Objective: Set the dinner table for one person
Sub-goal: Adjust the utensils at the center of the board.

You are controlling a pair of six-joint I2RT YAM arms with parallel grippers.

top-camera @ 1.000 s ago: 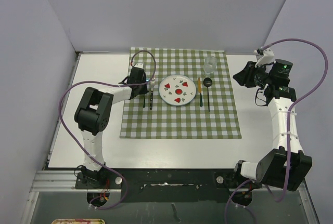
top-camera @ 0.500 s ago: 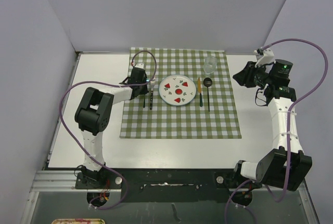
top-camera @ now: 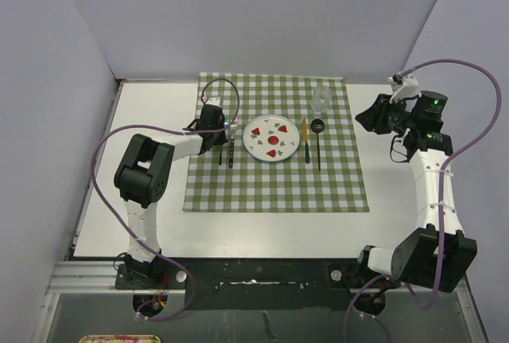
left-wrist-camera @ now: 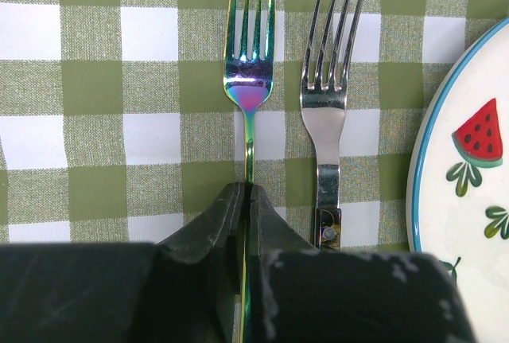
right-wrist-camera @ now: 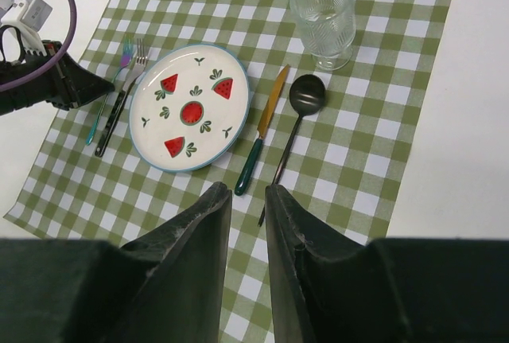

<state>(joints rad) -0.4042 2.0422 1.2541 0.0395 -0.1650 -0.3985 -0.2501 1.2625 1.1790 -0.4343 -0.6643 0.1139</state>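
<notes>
On the white dinner table (top-camera: pixel 262 231) lies a green checked cloth (top-camera: pixel 274 184). On it stand a watermelon plate (top-camera: pixel 271 138), a silver fork (top-camera: pixel 231 152), a knife (top-camera: pixel 305 140), a dark spoon (top-camera: pixel 318 140) and a glass (top-camera: pixel 320 99). My left gripper (left-wrist-camera: pixel 246 188) is shut on the handle of a rainbow fork (left-wrist-camera: pixel 249 80). That fork runs parallel to the silver fork (left-wrist-camera: pixel 326 112), left of the plate (left-wrist-camera: pixel 469 168) and low over the cloth. My right gripper (right-wrist-camera: pixel 246 192) is open and empty, held high off the cloth's right edge (top-camera: pixel 366 116).
Grey walls close the table at the back and sides. A metal rail (top-camera: pixel 87 275) runs along the near edge by the arm bases. Bare white tabletop (right-wrist-camera: pixel 469 120) flanks the cloth on both sides.
</notes>
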